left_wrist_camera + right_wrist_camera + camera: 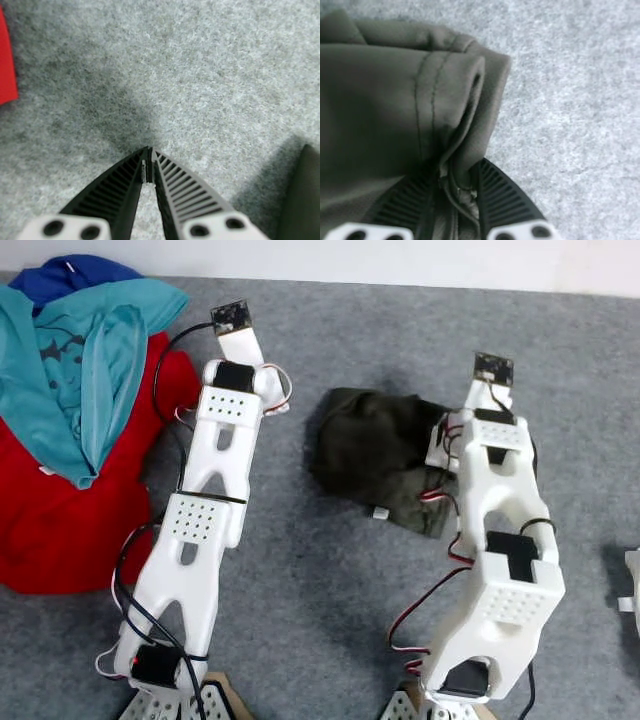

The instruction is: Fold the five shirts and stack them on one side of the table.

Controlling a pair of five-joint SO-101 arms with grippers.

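My right gripper (461, 186) is clamped on a fold at the edge of the crumpled dark olive cloth shirt (372, 452). This shirt lies just above the centre of the high view on the grey felt-like table surface (330, 590). My left gripper (149, 159) has its tips pressed together with nothing between them. It hangs over bare grey surface between the olive shirt and the heap at the upper left. There a teal fabric shirt (70, 370) is draped over a red fabric shirt (70, 525), and a blue fabric shirt (75, 275) lies in the top corner.
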